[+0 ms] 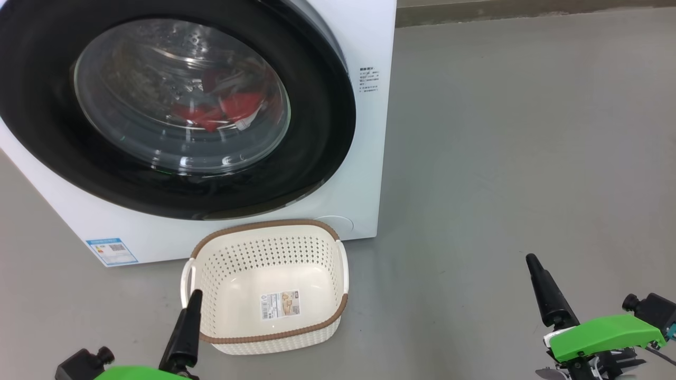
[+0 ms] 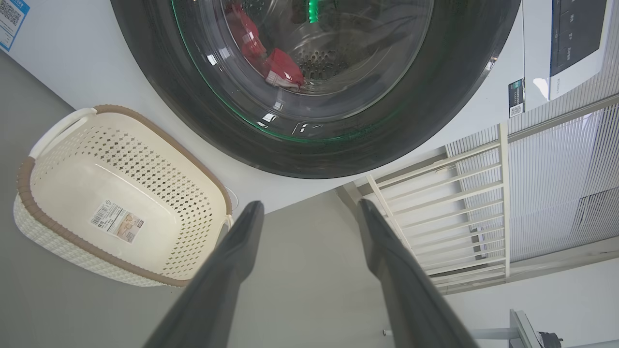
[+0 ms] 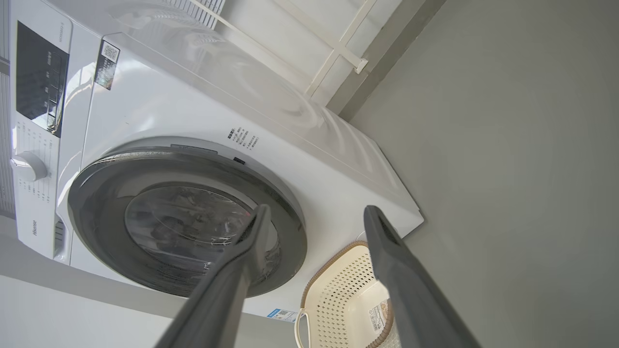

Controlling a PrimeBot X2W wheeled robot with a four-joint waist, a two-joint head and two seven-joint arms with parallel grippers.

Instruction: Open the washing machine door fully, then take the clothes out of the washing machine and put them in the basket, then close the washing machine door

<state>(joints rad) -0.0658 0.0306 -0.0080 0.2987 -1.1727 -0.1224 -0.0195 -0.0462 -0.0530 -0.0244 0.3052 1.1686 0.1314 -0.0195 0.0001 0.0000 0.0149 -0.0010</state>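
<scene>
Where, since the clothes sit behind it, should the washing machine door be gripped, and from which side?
Probably the washing machine door by its black rim's right edge, from the robot's right: a thin grey seam shows there, the bulging glass offers no hold.

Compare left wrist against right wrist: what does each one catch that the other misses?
Left wrist, not right wrist: the red clothes behind the washing machine door glass, and the open left gripper. Right wrist, not left wrist: the washing machine control dial and side panel, and the open right gripper; glare hides the drum's contents there. Both: the shut door, the empty basket, the grey floor.
</scene>
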